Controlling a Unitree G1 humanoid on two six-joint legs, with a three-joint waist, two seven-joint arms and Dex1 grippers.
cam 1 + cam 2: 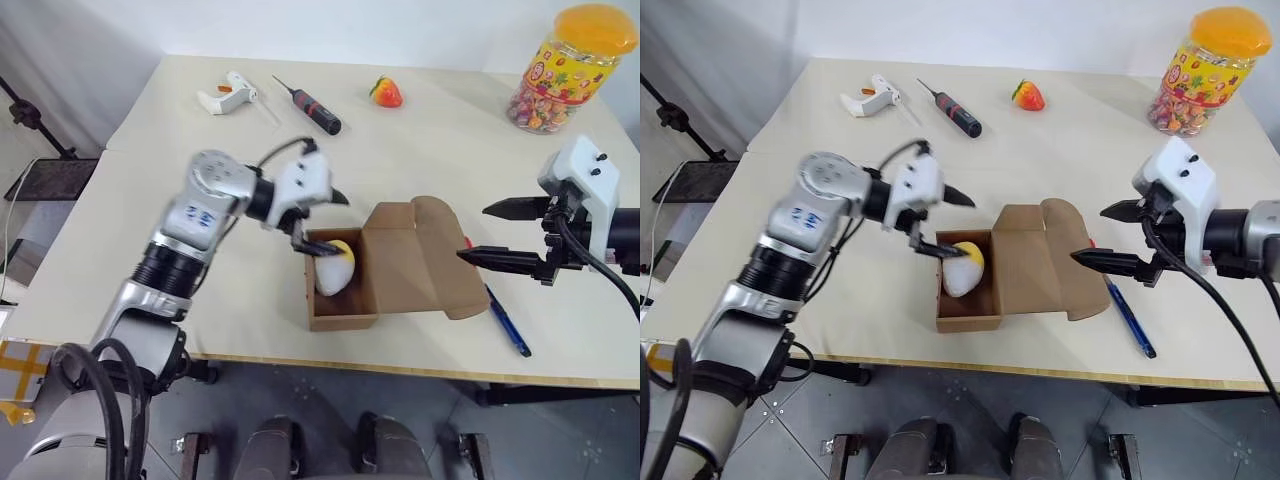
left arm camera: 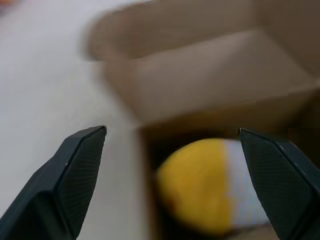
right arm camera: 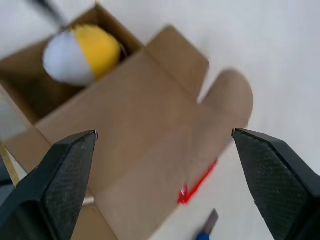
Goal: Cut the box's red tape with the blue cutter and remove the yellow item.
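Opened wide, the box still holds the yellow item. Both the left gripper and right gripper are spread empty; removal is judged next, requiring the left to be lowered over it.

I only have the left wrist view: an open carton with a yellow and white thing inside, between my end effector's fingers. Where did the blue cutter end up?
Observer: The blue cutter lies on the table, on the right side of the box, just beyond its opened flap.
Operator: Is the right end effector holding anything?
Observer: No. The right end effector is open and empty, above the flap.
Operator: Is the left one touching the yellow item?
Observer: I cannot tell; the left end effector is open at the box's rim, close to the yellow item.
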